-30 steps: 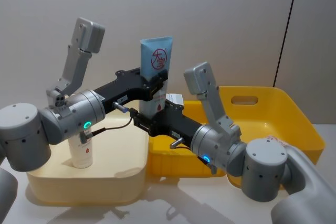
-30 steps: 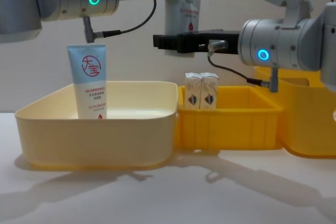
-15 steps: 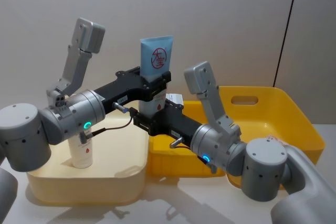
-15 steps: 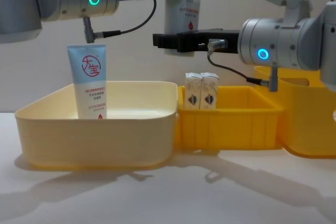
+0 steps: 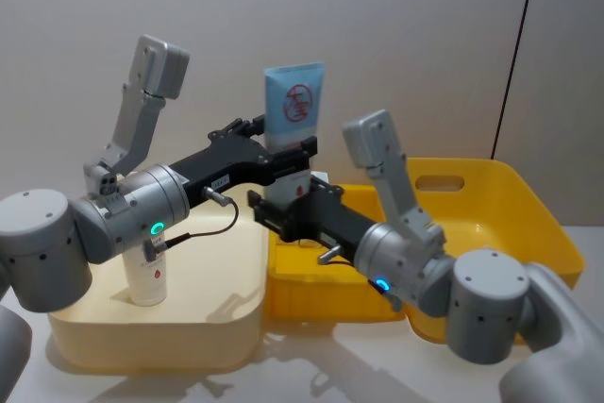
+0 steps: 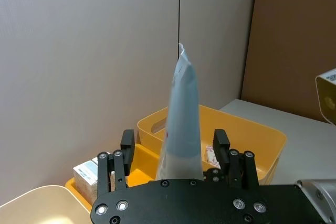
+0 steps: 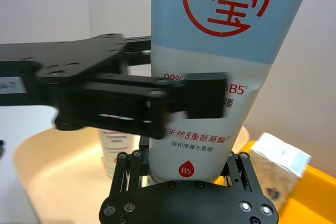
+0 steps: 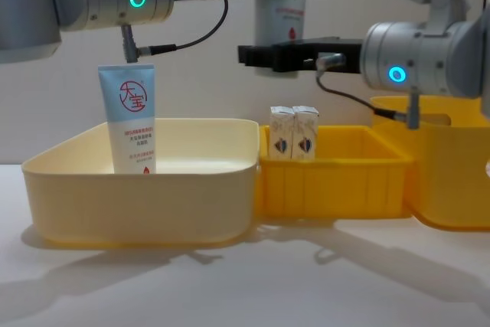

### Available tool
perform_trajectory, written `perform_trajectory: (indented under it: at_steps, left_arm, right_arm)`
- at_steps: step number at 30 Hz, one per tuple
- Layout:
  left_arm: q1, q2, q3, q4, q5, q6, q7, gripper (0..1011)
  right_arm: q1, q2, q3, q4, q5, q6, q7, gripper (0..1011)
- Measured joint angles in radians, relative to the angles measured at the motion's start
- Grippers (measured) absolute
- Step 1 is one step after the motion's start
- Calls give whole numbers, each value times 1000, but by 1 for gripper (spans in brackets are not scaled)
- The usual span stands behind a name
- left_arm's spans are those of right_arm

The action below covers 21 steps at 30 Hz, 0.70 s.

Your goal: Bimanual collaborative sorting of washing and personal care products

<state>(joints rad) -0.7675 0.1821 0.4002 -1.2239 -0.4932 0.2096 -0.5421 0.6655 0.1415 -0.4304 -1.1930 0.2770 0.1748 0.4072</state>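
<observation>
- The tube [image 5: 294, 115] stood upright in the air, above the gap between the cream tub [image 5: 217, 323] and the small yellow bin [image 8: 337, 181]; both grippers met on it.
- The left gripper [image 5: 283, 153] reached in from the left; its fingers [image 6: 126, 148] stood a little apart on either side of the tube, and I could not tell whether they pressed it.
- The right gripper [image 5: 283, 214] sat lower, at the tube's cap end; whether its fingers [image 7: 128, 174] clamped it, I could not tell.
- A second tube [image 8: 129, 119] stood upright in the cream tub.
- Two small cartons [image 8: 294, 133] stood side by side, touching, in the small yellow bin; a bigger yellow bin [image 5: 528, 224] lay to the right.
</observation>
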Motion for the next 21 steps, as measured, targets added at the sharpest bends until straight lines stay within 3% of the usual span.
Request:
perform_trajectory:
  at_steps: [4, 12, 21]
  left_arm:
    - [0, 0, 0, 0, 0, 0, 0, 1003]
    - [0, 0, 0, 0, 0, 0, 0, 1003]
    - [0, 0, 0, 0, 0, 0, 0, 1003]
  right_arm:
    - [-7, 17, 14, -20, -6, 9, -23, 671]
    - [-23, 61, 56, -73, -18, 33, -70, 671]
    - [-30, 140, 123, -143, -42, 80, -121, 671]
